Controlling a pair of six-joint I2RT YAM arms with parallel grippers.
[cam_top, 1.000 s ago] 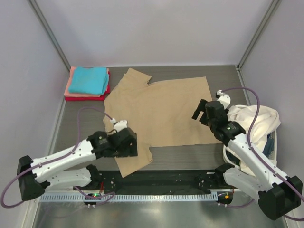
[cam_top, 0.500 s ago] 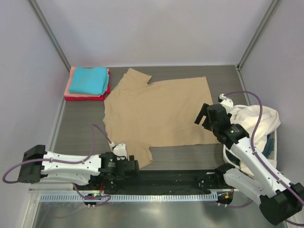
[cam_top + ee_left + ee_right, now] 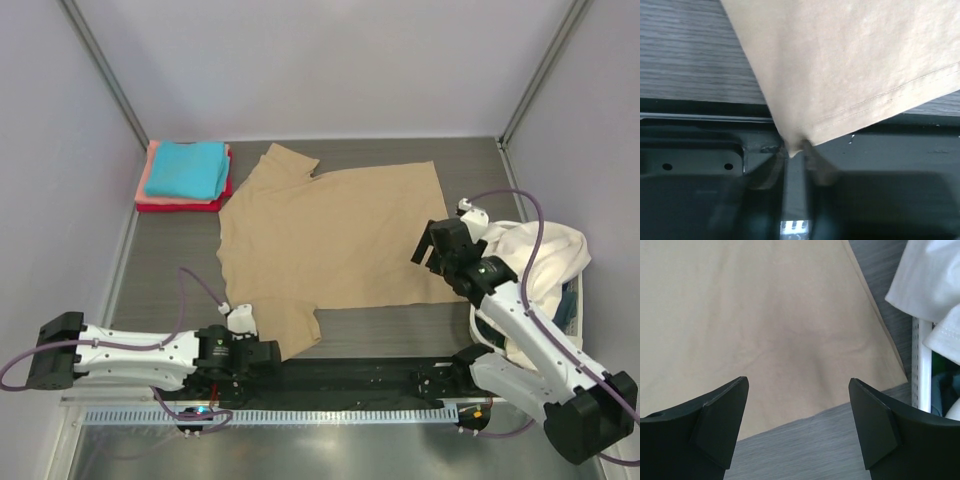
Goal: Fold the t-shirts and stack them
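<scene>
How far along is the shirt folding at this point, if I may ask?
Done: folded stack of turquoise, pink and red shirts, far left. In hand: the tan shirt lies flat, left gripper pinching its sleeve corner, right gripper open above it. Left: cream-white shirts in the basket.

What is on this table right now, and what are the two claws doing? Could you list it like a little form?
spread flat: tan t-shirt on the grey table
left gripper: shut on the tan t-shirt's near sleeve corner, at the table's near edge
right gripper: open, over the tan t-shirt's right part, holding nothing
folded stack, far left: turquoise t-shirt on top, then salmon-pink t-shirt, red t-shirt lowest
not yet folded: cream-white t-shirts heaped in the white basket, right side
</scene>
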